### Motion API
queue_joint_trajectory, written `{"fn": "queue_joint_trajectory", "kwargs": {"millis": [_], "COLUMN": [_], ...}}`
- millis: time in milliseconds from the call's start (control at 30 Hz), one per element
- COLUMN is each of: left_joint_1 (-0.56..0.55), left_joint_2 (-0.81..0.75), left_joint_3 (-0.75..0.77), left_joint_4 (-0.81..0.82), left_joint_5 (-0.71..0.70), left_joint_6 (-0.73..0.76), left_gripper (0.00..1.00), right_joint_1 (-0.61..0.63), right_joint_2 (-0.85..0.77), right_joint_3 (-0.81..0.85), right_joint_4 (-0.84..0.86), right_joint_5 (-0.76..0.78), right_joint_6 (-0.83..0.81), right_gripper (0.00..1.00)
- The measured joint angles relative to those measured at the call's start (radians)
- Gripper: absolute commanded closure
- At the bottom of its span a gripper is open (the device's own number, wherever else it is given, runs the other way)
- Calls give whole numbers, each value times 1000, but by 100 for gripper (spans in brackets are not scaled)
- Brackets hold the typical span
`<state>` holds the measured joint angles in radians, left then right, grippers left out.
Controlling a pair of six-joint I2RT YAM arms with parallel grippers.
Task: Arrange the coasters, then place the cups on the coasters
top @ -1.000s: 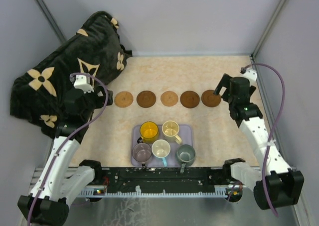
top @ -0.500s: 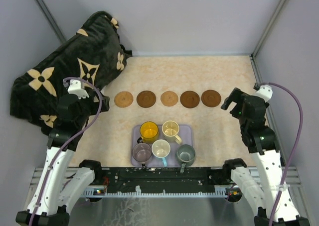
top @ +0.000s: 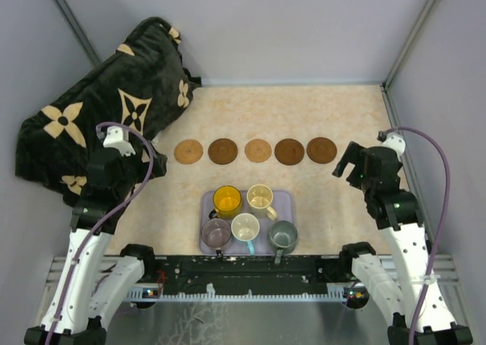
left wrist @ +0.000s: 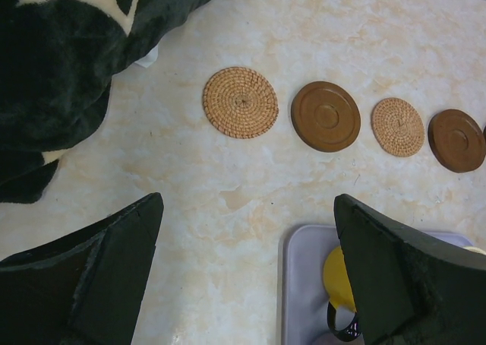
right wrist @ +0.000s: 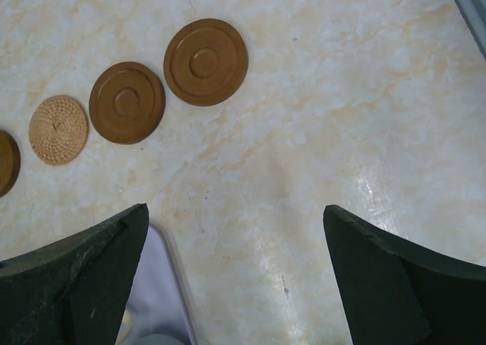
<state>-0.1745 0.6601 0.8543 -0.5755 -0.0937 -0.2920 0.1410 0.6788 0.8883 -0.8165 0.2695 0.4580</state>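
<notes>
**Wood coasters in a row, cups wait in tray**

5 coasters (top: 258,150) lie flat in 1 straight row across the table (top: 304,109), apart from each other with roughly even gaps. 2 look woven, 3 are smooth and darker brown. The spacing leaves room for 1 cup each, so the arranging step looks done.

5 cups (top: 245,226) stand upright, packed close in the lavender tray (top: 285,200) by the arm bases, just in front of the row. Yellow and cream are at the back; mauve, white and grey-green are in front. None is on a coaster yet.

Left gripper (left wrist: 247,208) hovers near the left end of the row, jaws wide apart, nothing held. Right gripper (right wrist: 235,208) hovers off the right end, jaws wide apart, nothing held, not touching the last coaster. Both sit out to the sides, likely to keep off the row and leave the tray reachable.

Next is probably picking cups 1 at a time. Tight packing and the handles leave little finger room, so a neighbour could get knocked. The black blanket (top: 114,94) sits back left, clear of the row.
</notes>
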Motion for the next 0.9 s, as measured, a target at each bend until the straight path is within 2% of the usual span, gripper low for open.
{"fn": "queue_joint_trajectory", "kwargs": {"millis": [233,900], "left_joint_1": [0,0], "left_joint_2": [32,65], "left_joint_3": [-5,-12], "left_joint_4": [0,0], "left_joint_5": [0,8], "left_joint_6": [-7,-29], "left_gripper": [0,0], "right_joint_1": [0,0], "right_joint_2": [-38,2], "right_joint_3": [0,-32], "right_joint_4": [23,69], "right_joint_5": [-2,20], "right_joint_6": [8,63], "right_gripper": [1,1]}}
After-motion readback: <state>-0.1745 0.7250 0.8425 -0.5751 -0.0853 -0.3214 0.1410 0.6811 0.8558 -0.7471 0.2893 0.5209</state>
